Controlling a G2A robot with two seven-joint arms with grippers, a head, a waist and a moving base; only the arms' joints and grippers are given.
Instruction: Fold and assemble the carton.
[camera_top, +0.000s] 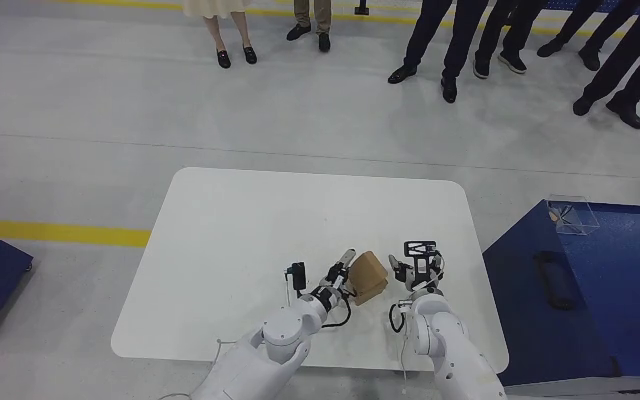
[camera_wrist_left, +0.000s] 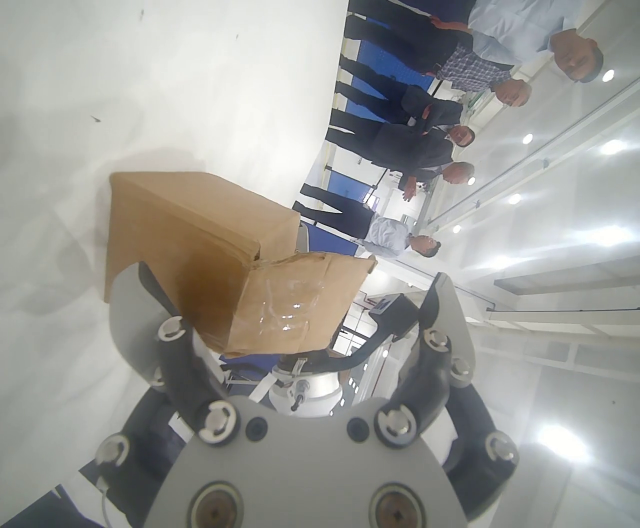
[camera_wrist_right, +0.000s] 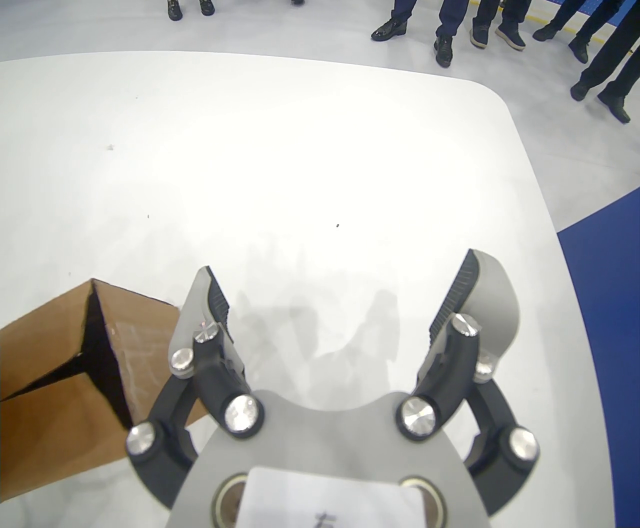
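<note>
Carton (camera_top: 368, 277) sits near the front edge of the table (camera_top: 250, 230), with plenty of open surface beyond it. My left gripper (camera_wrist_left: 282, 282) is spread around its corner (one finger maybe touching); the right gripper (camera_wrist_right: 342, 272) hovers just beside, spread wide too.

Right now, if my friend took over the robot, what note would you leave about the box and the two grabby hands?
Left gripper: jaws open, a carton corner between them, not clamped.
Right gripper: jaws open, over bare table beside the carton.
Done: carton is popped up into a box shape, near the table's front edge.
Left: one end gapes and a taped flap sticks out; probably needs folding shut.
</note>
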